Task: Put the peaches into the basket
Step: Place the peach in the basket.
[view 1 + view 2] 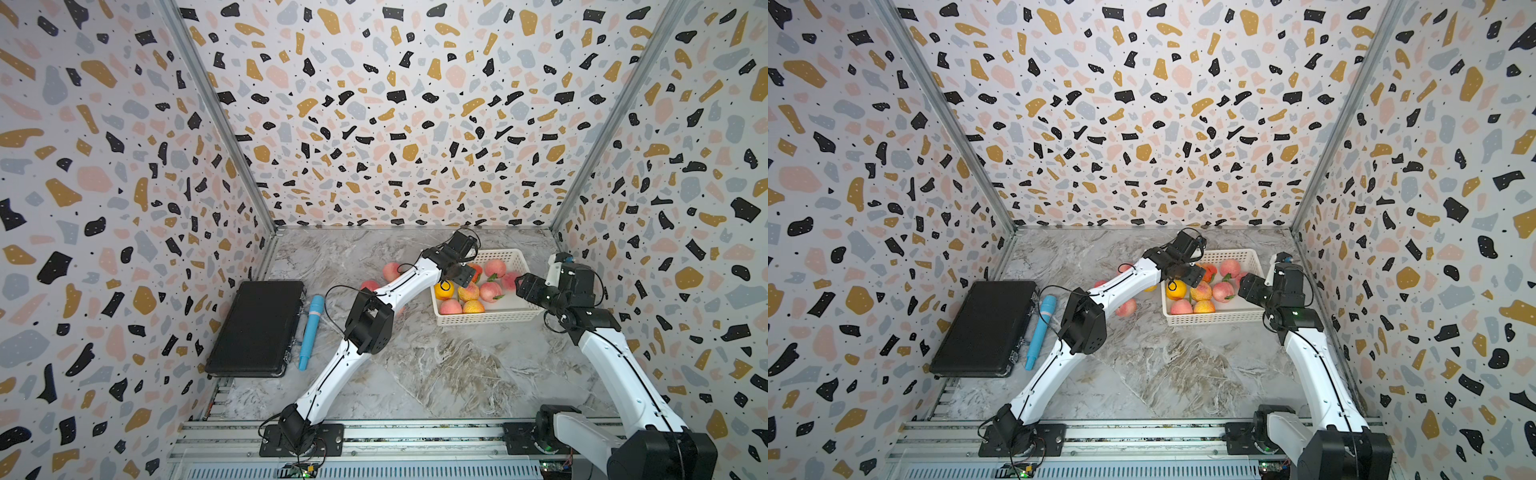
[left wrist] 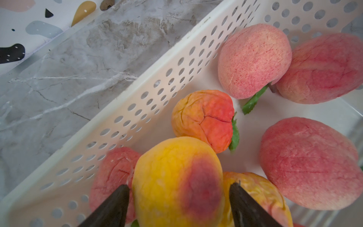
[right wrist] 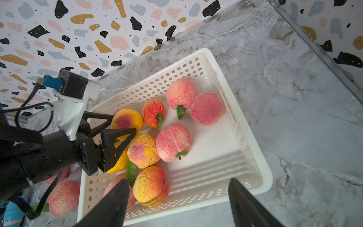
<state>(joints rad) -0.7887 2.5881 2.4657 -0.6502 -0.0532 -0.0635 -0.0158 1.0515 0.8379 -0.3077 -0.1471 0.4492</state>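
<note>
The white perforated basket (image 1: 486, 319) (image 1: 1217, 319) (image 2: 157, 94) (image 3: 265, 176) holds several peaches. My left gripper (image 1: 451, 279) (image 1: 1179, 278) (image 2: 179, 185) (image 3: 124, 122) reaches over the basket's left end. A yellow peach with a dark red blotch (image 2: 167, 176) (image 3: 127, 119) sits between its fingers, with a thin gap on each side, so the jaws stand open around it. My right gripper (image 1: 521, 286) (image 1: 1246, 286) (image 3: 178, 184) hangs open and empty over the basket's right side. More peaches (image 1: 390, 271) (image 1: 1126, 307) (image 3: 63, 196) lie on the table left of the basket, partly hidden by the left arm.
A flat black box (image 1: 255, 328) lies at the left of the marble table, with a blue cylindrical tool (image 1: 311, 330) beside it. Patterned walls close in on the left, back and right. The basket stands near the back right corner.
</note>
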